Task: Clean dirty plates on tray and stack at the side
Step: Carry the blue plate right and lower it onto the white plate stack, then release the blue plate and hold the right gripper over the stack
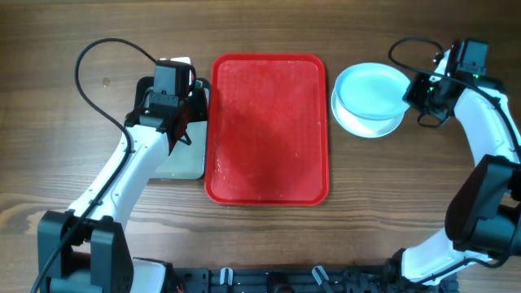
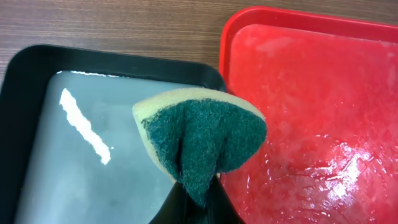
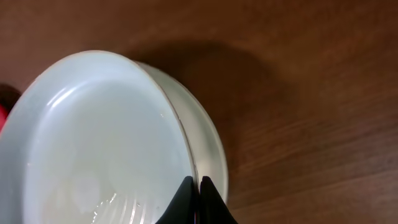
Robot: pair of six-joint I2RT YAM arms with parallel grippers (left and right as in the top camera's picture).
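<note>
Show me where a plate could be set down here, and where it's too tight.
The red tray is bare across its whole floor. Open wood lies in front of the plates, between tray and right arm, and left of the left arm. Crowded: the grey tray, under the left jaws and their sponge, and the lower plate, under the one pinched by the right jaws.

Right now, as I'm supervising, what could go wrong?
The right gripper pinches the top plate by its rim, and it sits off-centre on the plate below; retreating while shut could drag it off. The left gripper holds the sponge by one fold over the grey tray; it may slip or drip.
</note>
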